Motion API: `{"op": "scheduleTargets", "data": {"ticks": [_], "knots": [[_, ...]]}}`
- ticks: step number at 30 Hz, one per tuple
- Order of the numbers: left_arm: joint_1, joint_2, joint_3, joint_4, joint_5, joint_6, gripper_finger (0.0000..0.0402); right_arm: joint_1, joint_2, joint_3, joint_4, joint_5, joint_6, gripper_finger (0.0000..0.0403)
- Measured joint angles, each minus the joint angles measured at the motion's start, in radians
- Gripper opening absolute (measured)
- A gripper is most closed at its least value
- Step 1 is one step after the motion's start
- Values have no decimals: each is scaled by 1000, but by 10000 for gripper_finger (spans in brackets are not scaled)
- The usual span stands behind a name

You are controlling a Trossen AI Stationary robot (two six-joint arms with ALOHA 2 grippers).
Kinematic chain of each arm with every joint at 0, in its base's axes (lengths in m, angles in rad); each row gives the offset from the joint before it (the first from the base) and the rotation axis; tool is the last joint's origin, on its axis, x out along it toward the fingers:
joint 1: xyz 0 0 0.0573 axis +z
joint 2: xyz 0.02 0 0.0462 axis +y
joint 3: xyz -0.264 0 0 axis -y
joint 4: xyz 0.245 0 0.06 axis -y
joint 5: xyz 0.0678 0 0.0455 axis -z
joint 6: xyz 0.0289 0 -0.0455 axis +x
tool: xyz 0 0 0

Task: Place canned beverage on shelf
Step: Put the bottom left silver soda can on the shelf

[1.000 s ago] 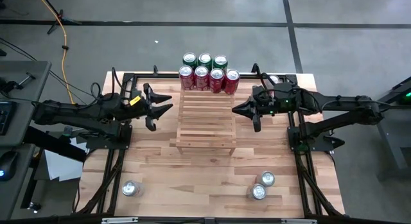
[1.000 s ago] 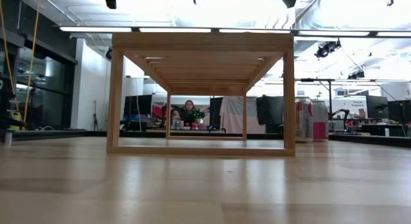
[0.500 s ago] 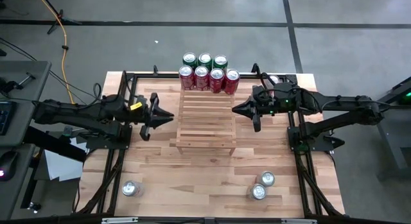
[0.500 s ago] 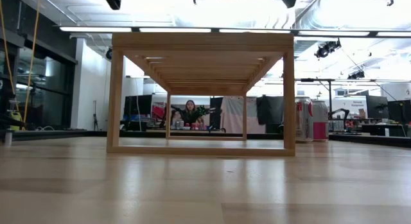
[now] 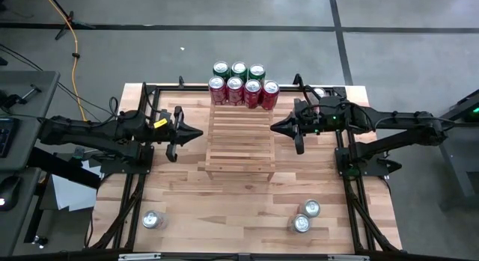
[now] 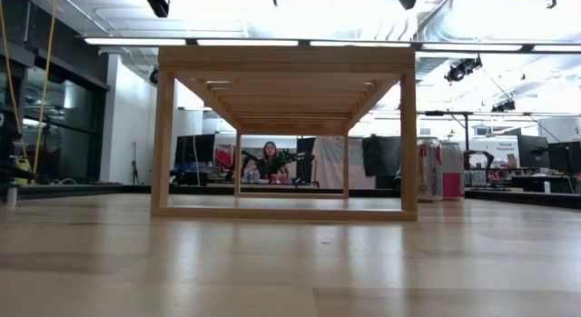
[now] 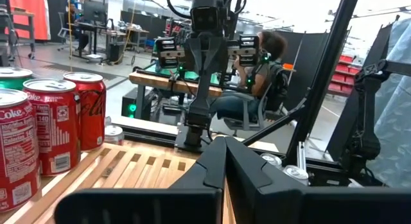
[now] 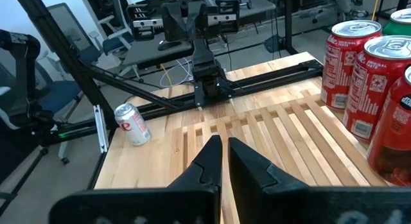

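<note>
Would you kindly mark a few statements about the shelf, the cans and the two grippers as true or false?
1. Seven cans stand together at the far end of the shelf. True.
2. The left gripper holds a can. False: it is shut on nothing, beside the shelf's left edge.
3. The right gripper is open wide. False: it is shut, beside the shelf's right edge.
4. Three loose cans are on the near part of the table: one at the left, two at the right. True.
5. All the grouped cans are green. False: four are red and three green.
</note>
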Motion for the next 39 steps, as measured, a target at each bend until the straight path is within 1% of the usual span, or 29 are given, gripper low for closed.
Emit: {"op": "scheduleTargets", "data": {"ticks": [12,17,20,31,39], "knots": [[0,0,0,-2,-3,2,0,0,0,0,0,0,0,12],[2,0,0,-2,-35,6,0,0,0,0,0,0,0,12],[2,0,0,-2,-36,27,0,0,0,0,0,0,0,12],[2,0,0,-2,-36,9,0,0,0,0,0,0,0,12],[2,-6,0,0,9,0,0,0,0,0,0,0,0,12]]}}
